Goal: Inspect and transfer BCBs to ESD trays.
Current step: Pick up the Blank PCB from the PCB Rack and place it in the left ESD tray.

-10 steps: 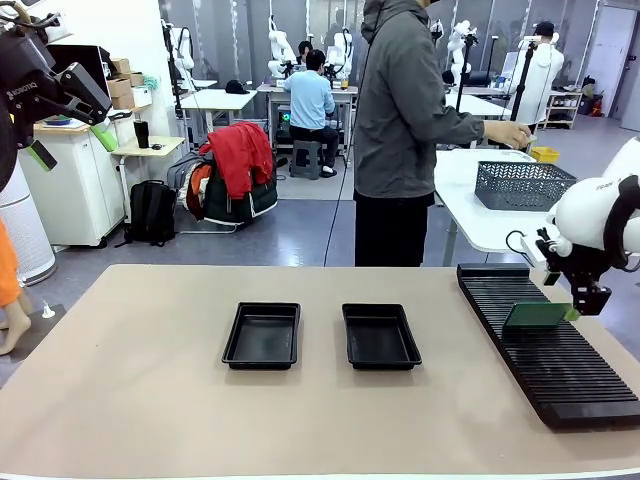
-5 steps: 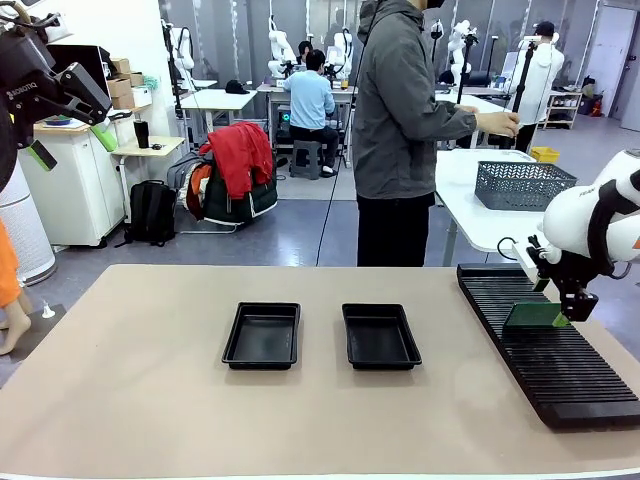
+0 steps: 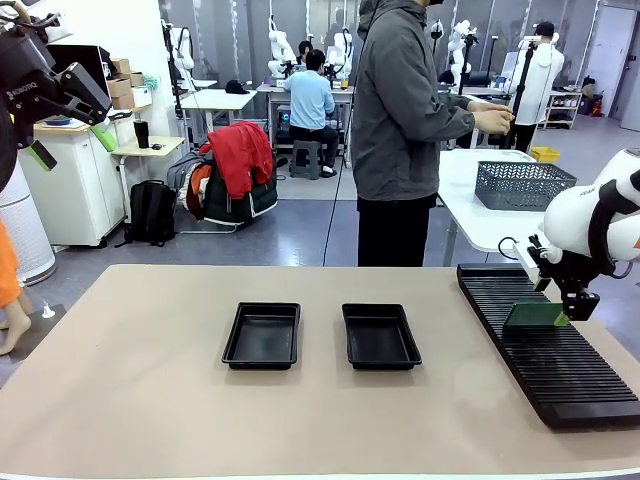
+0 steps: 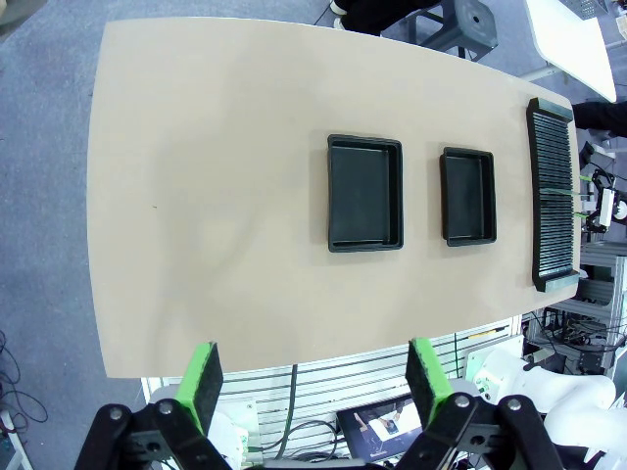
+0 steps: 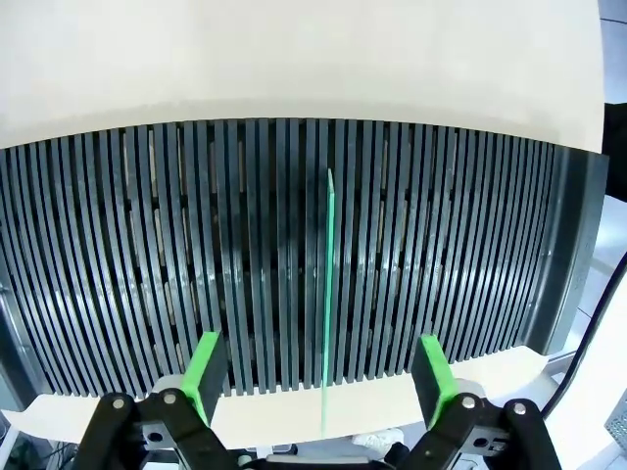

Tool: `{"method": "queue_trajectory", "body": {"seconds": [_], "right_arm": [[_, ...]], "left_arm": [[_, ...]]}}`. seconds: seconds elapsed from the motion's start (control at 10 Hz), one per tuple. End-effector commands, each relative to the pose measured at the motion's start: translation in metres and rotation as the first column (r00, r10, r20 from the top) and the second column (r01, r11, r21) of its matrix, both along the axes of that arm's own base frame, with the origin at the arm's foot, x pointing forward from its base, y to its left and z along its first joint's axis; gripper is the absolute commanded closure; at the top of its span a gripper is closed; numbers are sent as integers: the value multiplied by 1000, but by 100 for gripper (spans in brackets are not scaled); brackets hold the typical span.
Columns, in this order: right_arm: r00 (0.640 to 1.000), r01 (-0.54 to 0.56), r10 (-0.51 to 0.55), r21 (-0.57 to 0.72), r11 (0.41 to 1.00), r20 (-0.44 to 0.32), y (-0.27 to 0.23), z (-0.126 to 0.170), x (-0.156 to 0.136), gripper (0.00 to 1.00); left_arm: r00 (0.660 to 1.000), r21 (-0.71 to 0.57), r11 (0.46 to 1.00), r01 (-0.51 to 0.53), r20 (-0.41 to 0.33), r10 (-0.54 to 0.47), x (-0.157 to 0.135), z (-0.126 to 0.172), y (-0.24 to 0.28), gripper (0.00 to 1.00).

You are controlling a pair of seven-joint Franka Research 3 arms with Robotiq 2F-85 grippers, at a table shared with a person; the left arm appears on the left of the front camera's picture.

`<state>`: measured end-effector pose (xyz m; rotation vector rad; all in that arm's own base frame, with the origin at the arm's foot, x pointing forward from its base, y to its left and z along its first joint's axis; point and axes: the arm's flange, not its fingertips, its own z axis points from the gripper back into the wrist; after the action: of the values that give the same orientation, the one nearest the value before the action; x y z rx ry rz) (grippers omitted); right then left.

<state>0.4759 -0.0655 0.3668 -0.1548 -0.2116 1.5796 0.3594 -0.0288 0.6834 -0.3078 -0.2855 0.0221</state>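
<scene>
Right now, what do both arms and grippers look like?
Right arm: glossy white rounded shells, black cable looped at the wrist. Left gripper and right gripper: black two-finger bodies, green pads; left carries white ROBOTIQ lettering.

The left gripper (image 3: 72, 145), a black two-finger hand with green pads, is held high at the robot's left side, its fingers slanting downward and in toward the middle. In its wrist view the jaws stand spread wide, a green pad (image 4: 204, 384) on the inner face of each finger. The white right arm (image 3: 598, 215) is folded low at the robot's right, its wrist bent over so that the right gripper (image 3: 578, 305), of the same black make, points almost straight down. Its jaws too are parted wide, the green pads (image 5: 203, 377) well apart.
</scene>
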Motion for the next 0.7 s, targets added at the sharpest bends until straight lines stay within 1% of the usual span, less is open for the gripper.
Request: {"method": "queue_trajectory", "body": {"seconds": [0.0,0.2,0.4,0.5,0.6], "right_arm": [[1000,-2,2,-6,1000,-5,-1,1,-2,0],[1000,0,0,0,1000,0,0,0,0,0],[1000,3,-3,-2,1000,-7,0,-1,9,0],[1000,8,-8,-3,1000,-6,0,-1,12,4],[1000,15,-15,-10,1000,-16,-1,-1,15,6]], "left_arm": [[1000,-3,1000,-2,3,2,1,0,1,0],[1000,-3,1000,-2,3,2,1,0,1,0],[1000,-3,1000,-2,3,2,1,0,1,0],[1000,-3,1000,-2,3,2,1,0,1,0],[1000,-3,1000,-2,3,2,1,0,1,0]]}}
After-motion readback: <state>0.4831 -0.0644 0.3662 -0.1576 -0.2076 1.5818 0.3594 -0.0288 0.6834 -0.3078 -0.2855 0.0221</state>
